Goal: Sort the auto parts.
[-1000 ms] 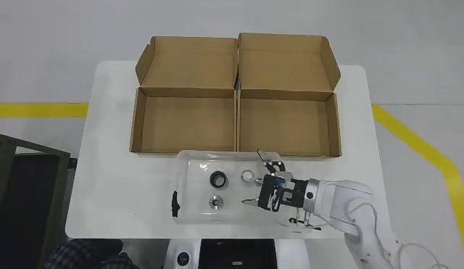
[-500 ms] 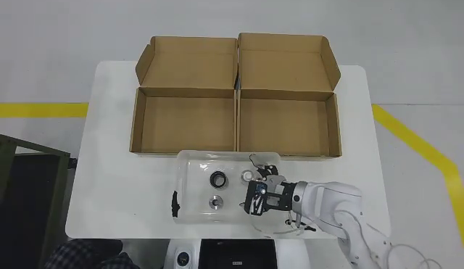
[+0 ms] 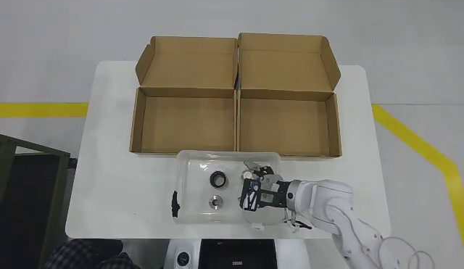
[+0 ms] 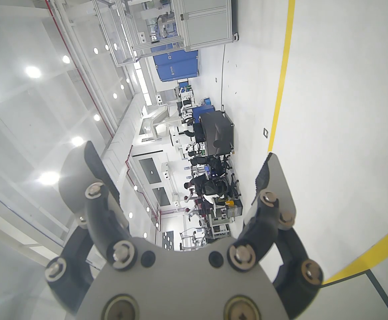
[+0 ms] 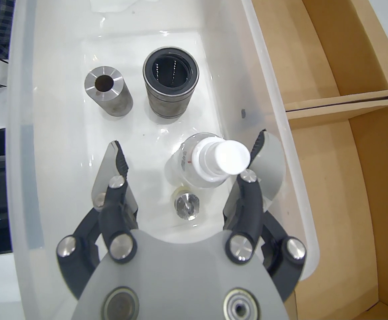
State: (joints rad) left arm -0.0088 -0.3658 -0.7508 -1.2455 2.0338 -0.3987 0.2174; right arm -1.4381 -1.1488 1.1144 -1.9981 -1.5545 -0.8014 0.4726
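Note:
A clear plastic bin at the table's front holds the parts. In it stand a black-lined linear bearing, a steel bushing, a small clear bottle with a white cap and a small metal stud. My right gripper hangs open inside the bin. The bottle stands between its fingers, close against one fingertip. My left gripper is open and empty, pointing out at the room.
Two open cardboard boxes stand side by side behind the bin, lids folded back; their near walls run along the bin's far side. A black tape scrap sticks to the bin's left end. Bare white table lies on either side.
My right gripper has moved left, further into the bin, and now straddles the bottle. The parts have not shifted.

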